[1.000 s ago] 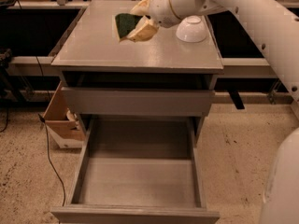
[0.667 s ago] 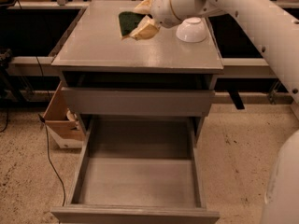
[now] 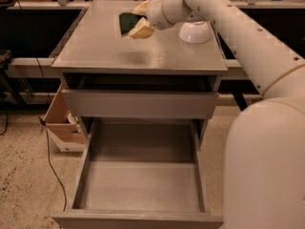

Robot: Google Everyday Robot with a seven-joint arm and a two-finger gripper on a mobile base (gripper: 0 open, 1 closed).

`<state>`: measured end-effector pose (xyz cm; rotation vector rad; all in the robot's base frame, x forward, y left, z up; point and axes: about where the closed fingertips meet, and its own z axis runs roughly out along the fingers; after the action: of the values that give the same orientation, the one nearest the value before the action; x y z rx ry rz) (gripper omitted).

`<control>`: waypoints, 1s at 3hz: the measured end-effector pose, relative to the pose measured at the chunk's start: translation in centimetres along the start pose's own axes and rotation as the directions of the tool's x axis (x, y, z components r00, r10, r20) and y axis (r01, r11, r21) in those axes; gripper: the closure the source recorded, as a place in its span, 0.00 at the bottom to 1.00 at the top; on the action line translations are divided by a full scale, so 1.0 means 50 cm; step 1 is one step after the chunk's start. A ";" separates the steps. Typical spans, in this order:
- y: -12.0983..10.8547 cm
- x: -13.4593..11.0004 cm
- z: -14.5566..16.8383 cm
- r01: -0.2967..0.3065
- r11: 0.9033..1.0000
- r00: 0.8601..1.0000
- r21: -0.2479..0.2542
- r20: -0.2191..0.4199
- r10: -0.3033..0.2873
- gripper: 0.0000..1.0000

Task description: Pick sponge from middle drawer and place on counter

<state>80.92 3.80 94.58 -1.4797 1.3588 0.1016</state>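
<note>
Over the far half of the grey counter (image 3: 143,56), my gripper (image 3: 137,20) is clenched on the sponge (image 3: 126,22), which juts leftward from the jaws, apparently clear of the surface, left of the white bowl (image 3: 194,32); straight descent judged sufficient.

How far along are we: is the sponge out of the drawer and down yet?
Done: the middle drawer stands open, its floor bare, and the sponge is out. In hand: the claw grips the sponge over the back of the counter, left of the white bowl. Left: set it down and release; its shadow on the counter suggests it hangs above the surface.
</note>
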 end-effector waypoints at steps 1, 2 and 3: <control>-0.004 0.021 0.077 -0.034 0.999 0.999 -0.018 0.013 0.035 0.88; 0.006 0.031 0.133 -0.066 0.997 0.997 -0.044 0.024 0.067 0.65; 0.011 0.037 0.149 -0.088 0.995 0.996 -0.052 0.028 0.089 0.42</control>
<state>85.29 8.03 89.88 -1.4545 1.4065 0.2159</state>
